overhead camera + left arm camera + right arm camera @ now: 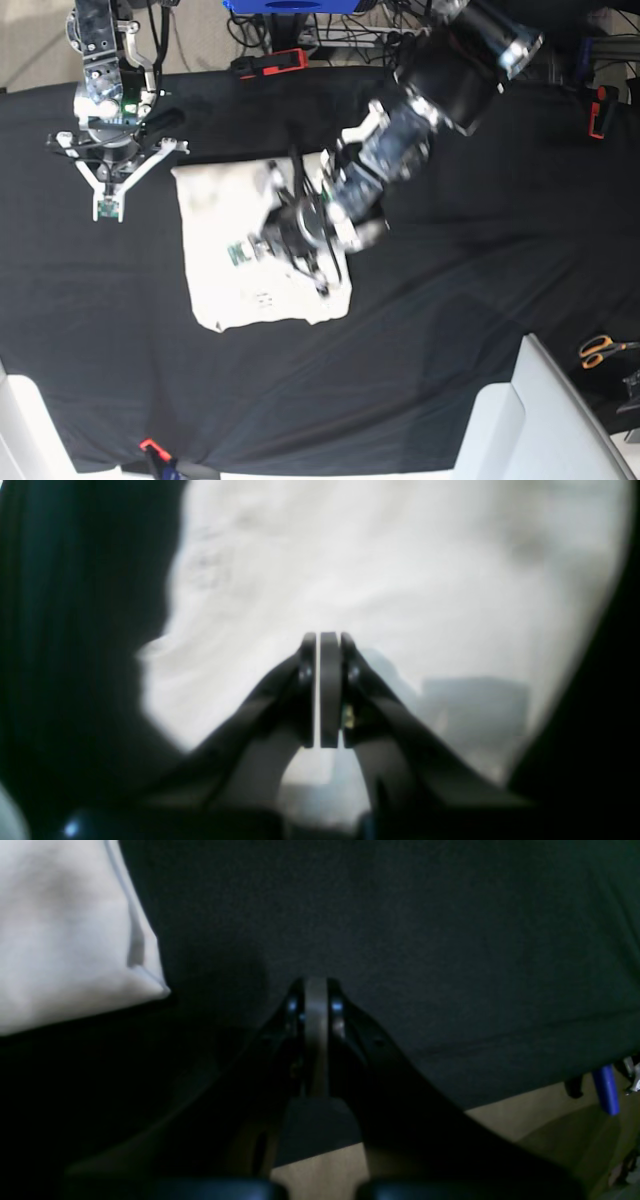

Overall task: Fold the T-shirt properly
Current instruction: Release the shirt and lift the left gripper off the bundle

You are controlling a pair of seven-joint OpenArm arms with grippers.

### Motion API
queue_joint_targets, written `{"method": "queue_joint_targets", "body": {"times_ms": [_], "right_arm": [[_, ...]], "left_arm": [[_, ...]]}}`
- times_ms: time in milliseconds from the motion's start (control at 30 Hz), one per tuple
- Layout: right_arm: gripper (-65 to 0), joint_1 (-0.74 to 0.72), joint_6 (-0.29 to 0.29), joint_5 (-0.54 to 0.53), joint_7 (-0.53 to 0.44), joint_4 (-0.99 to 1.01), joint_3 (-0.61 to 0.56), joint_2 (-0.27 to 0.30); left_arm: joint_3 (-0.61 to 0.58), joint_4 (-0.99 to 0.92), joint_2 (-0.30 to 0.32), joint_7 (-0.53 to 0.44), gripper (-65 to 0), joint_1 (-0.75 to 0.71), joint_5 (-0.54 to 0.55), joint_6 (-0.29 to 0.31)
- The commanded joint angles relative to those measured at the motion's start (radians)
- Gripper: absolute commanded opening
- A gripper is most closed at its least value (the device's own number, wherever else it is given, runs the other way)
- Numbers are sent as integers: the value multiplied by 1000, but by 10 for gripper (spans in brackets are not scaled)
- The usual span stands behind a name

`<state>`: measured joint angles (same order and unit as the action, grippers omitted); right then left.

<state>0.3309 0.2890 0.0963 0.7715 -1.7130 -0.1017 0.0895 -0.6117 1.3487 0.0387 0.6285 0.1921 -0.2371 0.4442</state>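
The cream T-shirt (230,300) lies folded into a rough rectangle on the black table cloth (450,300), left of centre in the base view. My left gripper (236,252) reaches over the middle of the shirt. In the left wrist view the left gripper (327,636) is shut, its tips against the pale T-shirt (400,580); whether cloth is pinched I cannot tell. My right gripper (107,210) hovers shut above the black cloth, left of the shirt's upper corner. In the right wrist view the right gripper (316,982) holds nothing, with a T-shirt (60,930) corner at the upper left.
Orange-handled scissors (600,350) lie at the right edge. A white panel (520,420) stands at the bottom right. A red-and-black clamp (270,62) sits at the table's far edge. The right wrist view shows the table's edge and the floor (500,1120) beyond.
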Motion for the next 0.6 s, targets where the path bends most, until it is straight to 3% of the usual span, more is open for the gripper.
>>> {"method": "queue_joint_targets", "body": {"times_ms": [0,200,567], "right_arm": [[-648,-3,5,10,-17,-19,3,5],[-648,1,5,10,-17,-19,4,5],[-648,-2,5,10,-17,-19,-2,0]], "left_arm": [[5,-12,-3,-26,-650,11,-20,-12],[8,-58,13,-34,-650,-49,-34,-12],[9,88,65,-20,-650,-92,-34,-14]]}}
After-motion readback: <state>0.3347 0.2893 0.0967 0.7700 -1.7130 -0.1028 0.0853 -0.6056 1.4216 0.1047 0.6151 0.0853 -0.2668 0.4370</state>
